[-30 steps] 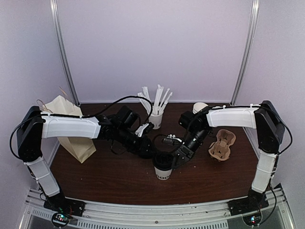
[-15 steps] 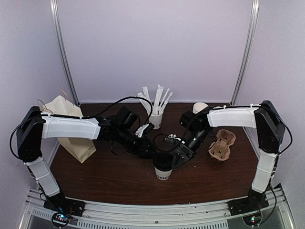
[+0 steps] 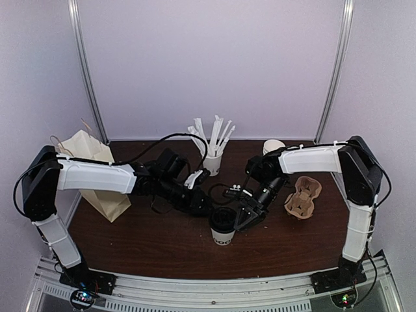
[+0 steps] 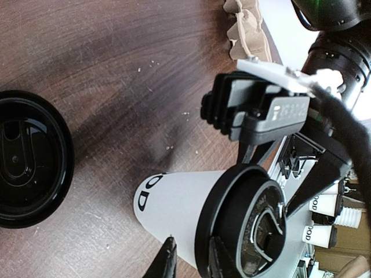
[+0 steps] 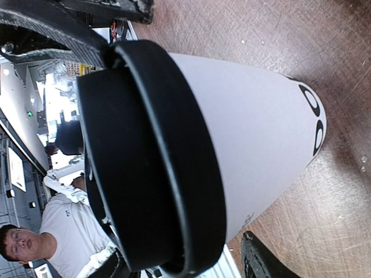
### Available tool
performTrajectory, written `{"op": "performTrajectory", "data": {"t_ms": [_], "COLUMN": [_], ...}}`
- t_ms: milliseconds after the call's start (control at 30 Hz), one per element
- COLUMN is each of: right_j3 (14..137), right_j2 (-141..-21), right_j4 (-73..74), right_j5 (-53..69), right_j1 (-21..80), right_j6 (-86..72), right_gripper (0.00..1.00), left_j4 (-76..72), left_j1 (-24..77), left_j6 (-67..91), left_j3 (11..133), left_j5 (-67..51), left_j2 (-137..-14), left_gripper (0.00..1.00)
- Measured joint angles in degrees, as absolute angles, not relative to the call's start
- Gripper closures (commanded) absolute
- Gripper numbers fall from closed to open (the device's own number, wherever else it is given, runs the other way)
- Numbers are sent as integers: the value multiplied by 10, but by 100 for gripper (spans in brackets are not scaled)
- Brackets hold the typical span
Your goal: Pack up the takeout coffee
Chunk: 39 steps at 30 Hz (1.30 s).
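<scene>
- Counted two lidded cups (image 3: 222, 229).
- Counted no loose lid.
- Counted one straw cup (image 3: 212, 164), its straws (image 3: 218, 133) too bunched to number.
- Counted one cup stack (image 3: 273, 146).
- Counted one carrier (image 3: 303, 197).
- Counted one bag (image 3: 110, 198).

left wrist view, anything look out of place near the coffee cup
A second black lid sits on another cup, apart from the takeout coffee, which is already lidded. Nothing looks spilled.
</scene>
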<state>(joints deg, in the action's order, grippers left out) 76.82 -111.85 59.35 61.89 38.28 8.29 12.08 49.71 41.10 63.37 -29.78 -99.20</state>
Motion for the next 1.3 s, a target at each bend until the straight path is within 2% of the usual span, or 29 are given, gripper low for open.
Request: {"op": "performTrajectory", "data": {"t_ms": [267,567,800,1100,1200,1300], "right_j3": [777,778,807,858,862,874], "right_j2": [-1125,-1102,-1092,-991,-959,-957], "right_j4": [607,599,609,634,635,632], "right_j5": [625,585,536,445,404,367], "right_j1": [381,384,384,386,398,422], "right_j6": [87,104,143,227,260,287], "right_gripper": [45,42,28,21,2,0], "left_j4": [110,225,241,247,260,276], "left_j1": [497,502,499,499,499,498], "left_j6": [400,336,311,281,271,268], "left_j3": [630,705,736,733,729,728], "left_j5": [-296,-244,-229,-193,-168,-139], "left_j2": [-992,-997,-991,-930,-910,-899], "left_gripper": [79,73,65,55,51,46]}}
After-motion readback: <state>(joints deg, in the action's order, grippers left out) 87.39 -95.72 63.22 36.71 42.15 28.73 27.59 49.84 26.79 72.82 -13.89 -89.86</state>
